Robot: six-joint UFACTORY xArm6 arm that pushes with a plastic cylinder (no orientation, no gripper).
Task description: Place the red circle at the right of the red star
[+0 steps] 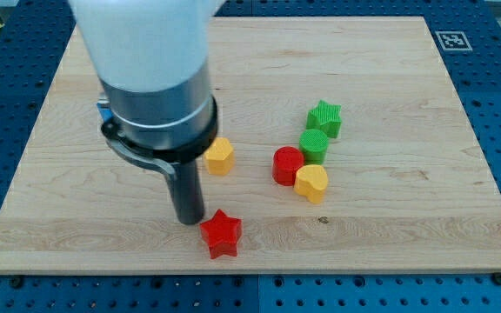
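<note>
The red star (222, 233) lies near the board's bottom edge, left of centre. The red circle (287, 165) stands to its upper right, touching a yellow heart (312, 183) at its lower right and a green circle (314, 145) at its upper right. My tip (190, 219) rests on the board just left of and slightly above the red star, very close to it. The tip is well left of the red circle.
A green star (324, 119) sits above the green circle. A yellow block (220, 156) lies just right of the rod. A blue block (103, 110) peeks out behind the arm's body on the left. The wooden board (390, 235) lies on a blue perforated table.
</note>
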